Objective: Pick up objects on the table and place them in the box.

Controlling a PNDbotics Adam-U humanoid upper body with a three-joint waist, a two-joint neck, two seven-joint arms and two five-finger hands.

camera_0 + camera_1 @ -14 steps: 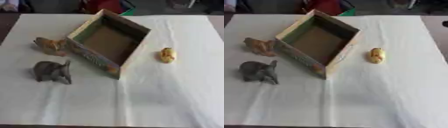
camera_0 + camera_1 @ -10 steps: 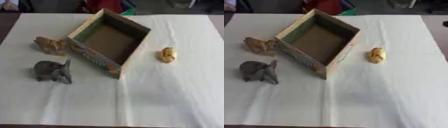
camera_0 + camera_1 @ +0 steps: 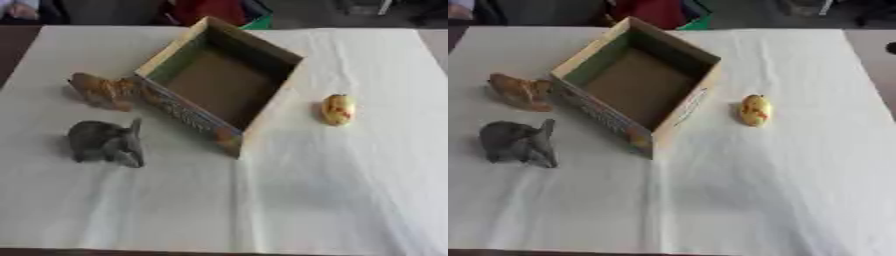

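An open cardboard box (image 3: 262,107) sits turned at an angle in the upper middle of the white-covered table, and its brown inside holds nothing. A grey elephant figure (image 3: 107,142) stands to the box's lower left. Just above the elephant, an orange-brown animal figure (image 3: 101,91) rests against the box's left wall. A small yellow object with a red mark (image 3: 338,109) lies to the right of the box. Neither of my hands shows in either view.
The white cloth (image 3: 332,200) covers the table, with wide bare cloth in front and to the right. Dark floor, red and green items (image 3: 236,11) and other shapes lie beyond the far edge.
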